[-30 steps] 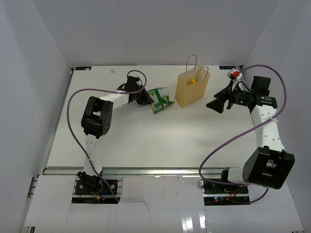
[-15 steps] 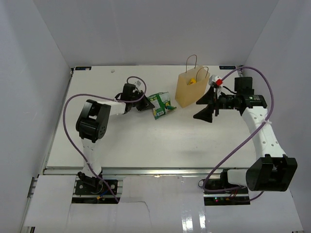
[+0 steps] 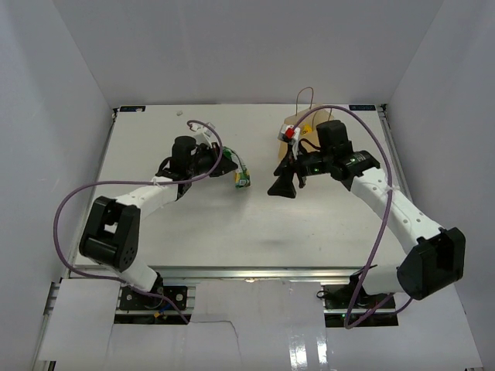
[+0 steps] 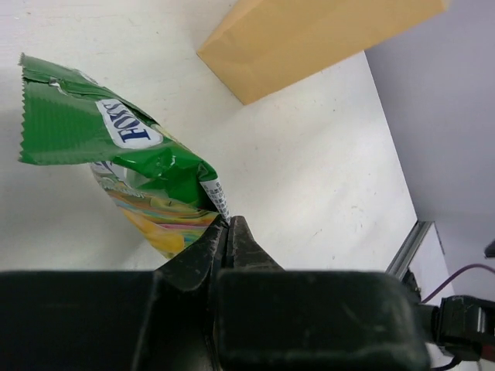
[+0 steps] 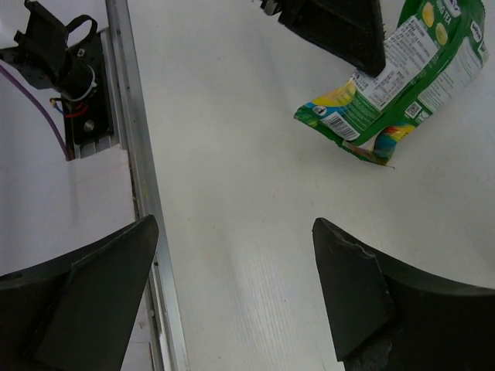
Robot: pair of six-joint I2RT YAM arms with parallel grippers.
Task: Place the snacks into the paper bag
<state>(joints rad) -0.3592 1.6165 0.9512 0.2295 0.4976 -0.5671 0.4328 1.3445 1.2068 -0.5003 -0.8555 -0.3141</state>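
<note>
My left gripper (image 3: 225,165) is shut on a corner of the green rectangular pouch (image 3: 241,175), which hangs from it low over the table. In the left wrist view the jaws (image 4: 230,221) pinch the pouch (image 4: 116,151) at its edge. My right gripper (image 3: 281,186) is open and empty, just right of the pouch and in front of the paper bag (image 3: 292,121), which my right arm mostly hides. The right wrist view shows its wide-open gripper (image 5: 232,224) and the pouch (image 5: 394,81) ahead of it. The tan bag's side shows in the left wrist view (image 4: 309,39). Other snacks are hidden.
The table's near metal rail (image 5: 139,170) and an arm base with cables (image 5: 58,54) show in the right wrist view. White walls enclose the table on three sides.
My left gripper has lifted the pouch off the table. My right arm has swung left from beside the bag to in front of it, close to the pouch.
</note>
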